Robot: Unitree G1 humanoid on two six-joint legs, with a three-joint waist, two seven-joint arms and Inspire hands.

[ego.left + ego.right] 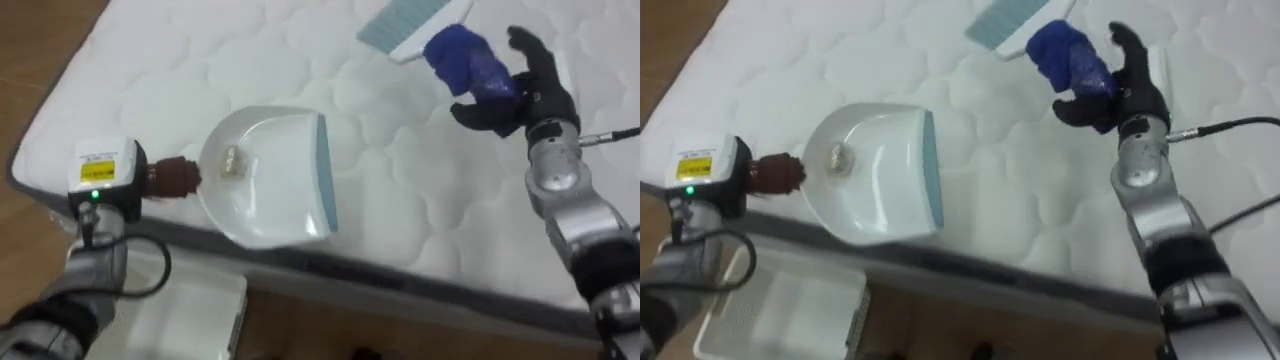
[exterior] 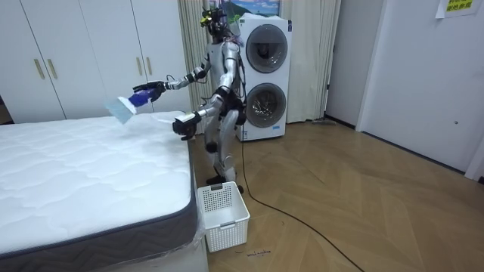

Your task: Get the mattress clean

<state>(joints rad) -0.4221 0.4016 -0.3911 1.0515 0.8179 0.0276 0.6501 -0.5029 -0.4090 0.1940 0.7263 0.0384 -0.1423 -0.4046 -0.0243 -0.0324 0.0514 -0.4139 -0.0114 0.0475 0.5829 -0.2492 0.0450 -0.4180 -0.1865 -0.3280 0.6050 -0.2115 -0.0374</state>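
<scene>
The white quilted mattress with a grey border (image 1: 430,200) takes up most of the eye views, and the robot stands at its near long edge, on a wooden floor (image 2: 363,204). A white plastic dustpan with a pale blue lip (image 1: 270,175) sits over the near left part of the mattress, its lip turned right. A small pale scrap (image 1: 232,160) lies inside it. The pan's dark red-brown handle (image 1: 172,177) runs left to the left hand (image 1: 105,178). That hand is covered from above, but its grip is closed. The yellow label on it carries print too small to read.

Further off and to the right, the right hand (image 1: 525,85) is opening round the deep blue handle (image 1: 465,60) of a white brush with light blue bristles (image 1: 410,22), held above the mattress.

A white slatted plastic basket (image 2: 221,215) stands on the floor beside the bed, near the robot's feet. Behind the robot are two stacked white washing machines (image 2: 265,75) and white wardrobe doors (image 2: 45,60)
</scene>
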